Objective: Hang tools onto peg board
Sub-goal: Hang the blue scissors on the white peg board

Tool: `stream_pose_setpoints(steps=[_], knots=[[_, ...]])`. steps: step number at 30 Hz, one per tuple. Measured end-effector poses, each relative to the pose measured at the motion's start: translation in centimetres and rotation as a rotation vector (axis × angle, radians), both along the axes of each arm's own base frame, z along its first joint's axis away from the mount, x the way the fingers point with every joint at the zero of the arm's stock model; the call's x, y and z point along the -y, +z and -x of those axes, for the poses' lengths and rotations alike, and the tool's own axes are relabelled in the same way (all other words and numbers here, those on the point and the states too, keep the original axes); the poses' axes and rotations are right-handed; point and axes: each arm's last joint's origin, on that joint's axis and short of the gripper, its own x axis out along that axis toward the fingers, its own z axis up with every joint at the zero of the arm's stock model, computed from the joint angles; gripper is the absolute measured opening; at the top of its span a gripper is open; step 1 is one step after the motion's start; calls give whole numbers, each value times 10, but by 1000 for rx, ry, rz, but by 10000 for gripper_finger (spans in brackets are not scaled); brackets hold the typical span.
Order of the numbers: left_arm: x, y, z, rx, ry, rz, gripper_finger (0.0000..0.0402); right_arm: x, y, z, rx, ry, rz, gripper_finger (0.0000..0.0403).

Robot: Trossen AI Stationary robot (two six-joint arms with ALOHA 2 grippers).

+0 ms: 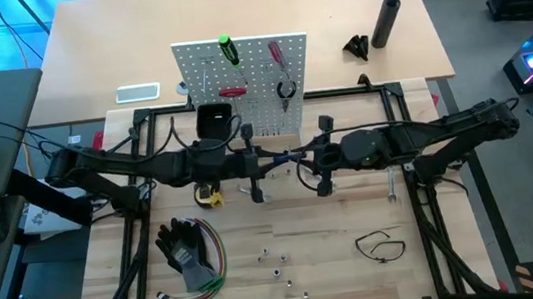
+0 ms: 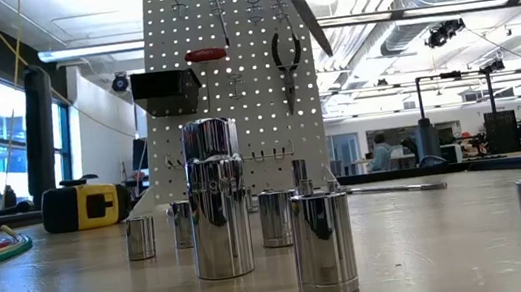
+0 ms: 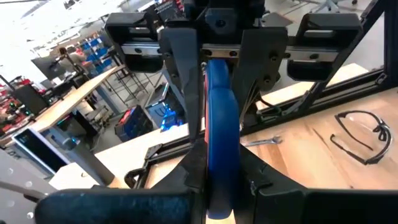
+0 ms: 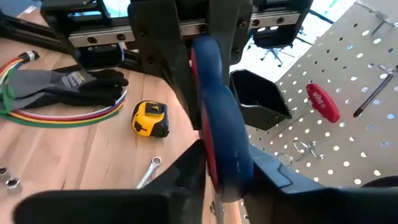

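- Meeting in mid-air just in front of the peg board (image 1: 199, 72), the left gripper (image 1: 266, 159) and right gripper (image 1: 299, 155) face each other tip to tip
- the left gripper is clenched on a blue-and-red-handled tool (image 3: 221, 124), which spans the gap between both arms; whether the right gripper grips it, I cannot tell
- on the board hang a green-handled screwdriver (image 1: 228, 49), a red-handled screwdriver (image 1: 276, 56) and pliers (image 1: 286, 91); a black bin (image 1: 213, 120) sits on its front
- on the tabletop lie a yellow tape measure (image 1: 210, 197), a wrench (image 1: 391, 188), a pair of black-framed glasses (image 1: 380, 246) and small metal bits (image 1: 280, 264); black gloves (image 1: 186, 251) lie apart
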Motion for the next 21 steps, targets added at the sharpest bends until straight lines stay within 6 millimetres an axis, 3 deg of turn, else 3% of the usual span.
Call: stream_pose_setpoints(steps=[5,13,21], knots=[[-1,-3,0,-25,-4,18,28,-1,-2,0,-23,31,-7,41],[-1,-4,1,-38,0,24,28,3,-2,0,-17,10,-30,54],[-2,-4,1,-40,12,28,49,6,-2,-1,-14,0,-30,34]])
